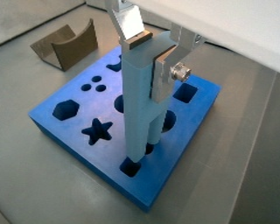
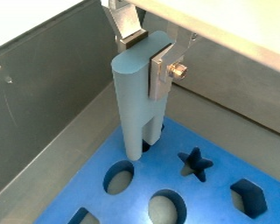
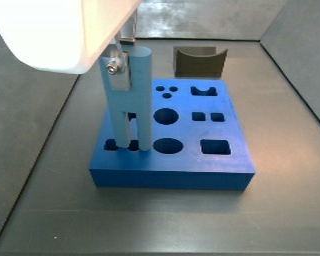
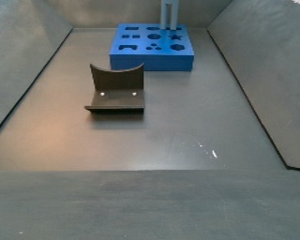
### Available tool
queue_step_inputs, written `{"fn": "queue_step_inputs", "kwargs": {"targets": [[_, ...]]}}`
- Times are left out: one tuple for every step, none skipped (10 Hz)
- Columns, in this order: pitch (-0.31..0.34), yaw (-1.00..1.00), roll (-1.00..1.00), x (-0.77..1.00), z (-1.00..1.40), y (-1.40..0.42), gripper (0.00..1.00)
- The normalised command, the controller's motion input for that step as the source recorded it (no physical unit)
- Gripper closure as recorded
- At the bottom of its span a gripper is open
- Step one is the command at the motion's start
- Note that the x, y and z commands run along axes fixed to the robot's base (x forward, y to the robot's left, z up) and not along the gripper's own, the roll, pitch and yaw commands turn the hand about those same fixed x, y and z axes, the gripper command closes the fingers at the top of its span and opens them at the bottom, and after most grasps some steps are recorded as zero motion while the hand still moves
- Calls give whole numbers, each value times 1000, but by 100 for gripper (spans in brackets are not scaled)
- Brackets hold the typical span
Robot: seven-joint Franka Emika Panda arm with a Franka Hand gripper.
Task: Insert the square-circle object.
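Gripper (image 1: 154, 52) above blue block's (image 1: 73, 131) corner, silver fingers (image 1: 133, 19) clamped on top of square-circle object (image 1: 140, 96). Bar upright, forked prongs just above holes at block's edge. Brown notched block (image 4: 115, 89) well apart, open floor around in side view. Arm straight overhead, white housing (image 3: 49, 30) over block.

Gripper (image 1: 150, 54) cropped.
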Motion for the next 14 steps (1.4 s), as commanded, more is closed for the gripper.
{"fn": "queue_step_inputs", "kwargs": {"targets": [[0,94,-277,-223,-129,0,100],[-7,249,-170,-337,-120,51,100],[-74,417,-16,-406,-77,111,100],[-56,351,-1,-289,-83,63,100],[0,100,0,-11,-49,0,100],[0,0,0,0,-109,0,100],[0,0,0,0,-220,-17,100],[0,0,0,23,-320,-43,100],[21,-34,0,151,-329,-31,100],[40,-51,0,189,-320,-3,100],[27,-3,-7,149,-354,0,100],[-1,0,-17,0,-320,0,100],[-24,0,-29,0,-357,0,100],[-40,0,-47,0,-360,0,100]]}}
